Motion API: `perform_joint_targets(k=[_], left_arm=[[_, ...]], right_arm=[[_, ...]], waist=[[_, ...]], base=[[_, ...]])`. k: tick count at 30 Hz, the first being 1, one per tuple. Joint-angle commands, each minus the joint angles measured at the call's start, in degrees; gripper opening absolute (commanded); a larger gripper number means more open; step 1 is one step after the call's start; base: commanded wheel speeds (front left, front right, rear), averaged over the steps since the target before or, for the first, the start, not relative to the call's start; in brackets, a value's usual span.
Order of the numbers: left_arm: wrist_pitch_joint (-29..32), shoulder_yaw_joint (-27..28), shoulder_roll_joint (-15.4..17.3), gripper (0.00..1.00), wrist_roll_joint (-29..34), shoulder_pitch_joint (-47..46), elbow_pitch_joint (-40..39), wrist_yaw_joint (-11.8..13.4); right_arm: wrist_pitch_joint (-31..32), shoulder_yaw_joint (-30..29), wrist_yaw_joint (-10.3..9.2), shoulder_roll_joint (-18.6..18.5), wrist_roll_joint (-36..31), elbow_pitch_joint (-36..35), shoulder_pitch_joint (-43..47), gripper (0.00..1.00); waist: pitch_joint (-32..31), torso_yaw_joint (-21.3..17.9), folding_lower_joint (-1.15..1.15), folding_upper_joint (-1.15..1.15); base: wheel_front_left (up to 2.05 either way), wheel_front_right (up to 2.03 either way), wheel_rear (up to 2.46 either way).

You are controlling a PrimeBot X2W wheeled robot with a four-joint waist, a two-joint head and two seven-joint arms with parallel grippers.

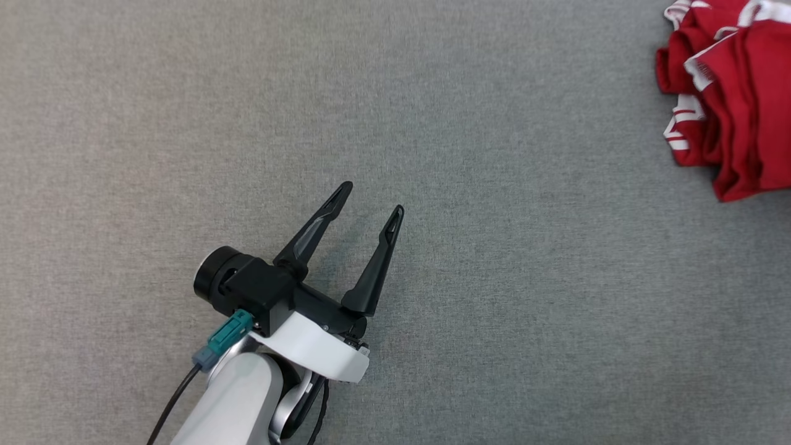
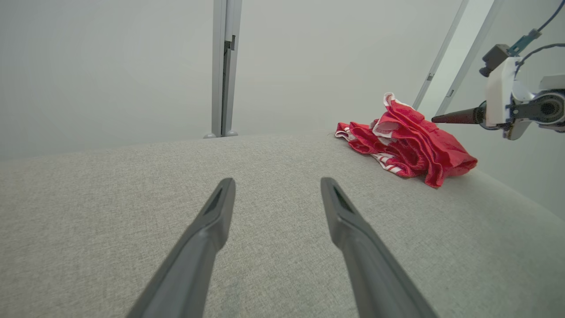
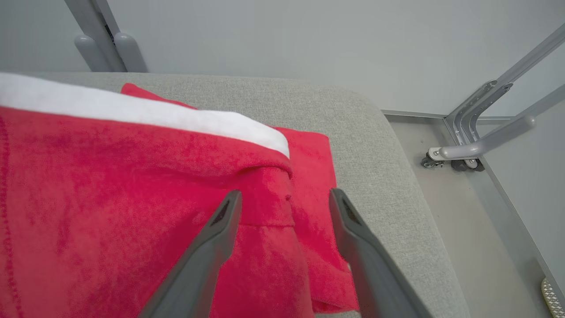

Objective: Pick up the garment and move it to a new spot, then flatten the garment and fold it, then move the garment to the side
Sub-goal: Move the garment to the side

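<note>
Garment (image 3: 110, 176) under right gripper (image 3: 284, 193), jaws spread wide, left gripper (image 1: 372, 198) likewise, empty

left gripper (image 1: 372, 198): two black tapered fingers (image 1: 374, 272), slotted tips | black wrist block (image 1: 259, 290), round cap (image 1: 210, 281) at 9 o'clock | teal plug (image 1: 230, 330) and black cable (image 1: 173, 402) at 7 o'clock | white collar (image 1: 315, 349) | pale forearm (image 1: 238, 402)

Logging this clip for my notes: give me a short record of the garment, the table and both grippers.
garment: red, white trim, folded in layers, by a corner of the table
table: grey fabric top
left gripper: open, over bare table, apart from the garment
right gripper: open, fingers pointing at the garment, not gripping it
</note>
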Motion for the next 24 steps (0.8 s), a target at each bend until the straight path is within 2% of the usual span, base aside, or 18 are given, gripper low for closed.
perform_joint_targets(k=[1, 6, 11, 15, 18, 24], left_arm=[[-0.41, 0.14, 0.18, 1.00, -0.18, 0.26, 0.19, 0.20], [-1.37, 0.72, 0.22, 1.00, -1.12, 1.50, 1.18, 0.80], [-2.46, 2.95, 0.87, 1.00, -2.37, 3.57, 1.95, 2.09], [-2.92, 5.93, 2.31, 1.00, -3.60, 5.81, 2.17, 3.70], [-3.05, 8.29, 3.34, 1.00, -4.60, 7.64, 1.83, 5.05], [-2.01, 11.48, 4.72, 1.00, -5.93, 11.43, 1.38, 8.15]], right_arm=[[-1.10, -0.25, 0.01, 0.43, -0.90, 0.76, -0.22, 1.00], [-7.88, -1.89, 0.01, 3.12, -3.97, 4.20, -0.20, 1.00], [-13.05, -1.88, 0.01, 5.51, -3.88, 2.57, 1.95, 1.00], [-15.55, -1.32, 0.01, 6.53, -2.49, -1.56, 5.39, 1.00], [-16.68, -0.86, 0.01, 5.53, -2.83, -5.83, 8.97, 1.00], [-18.01, -4.33, 0.01, 5.08, -1.44, -17.55, 20.77, 1.00]], waist=[[-1.38, -0.17, 0.00, 0.00], [-5.81, -0.93, 0.00, 0.00], [-11.72, -1.76, 0.00, 0.00], [-17.01, -2.28, 0.00, 0.00], [-20.29, -2.50, 0.00, 0.00], [-25.21, -1.92, 0.00, 0.00]], base=[[0.00, 0.00, 0.00], [0.00, 0.00, 0.00], [0.00, 0.00, 0.00], [0.00, 0.00, 0.00], [0.00, 0.00, 0.00], [0.00, 0.00, 0.00]])
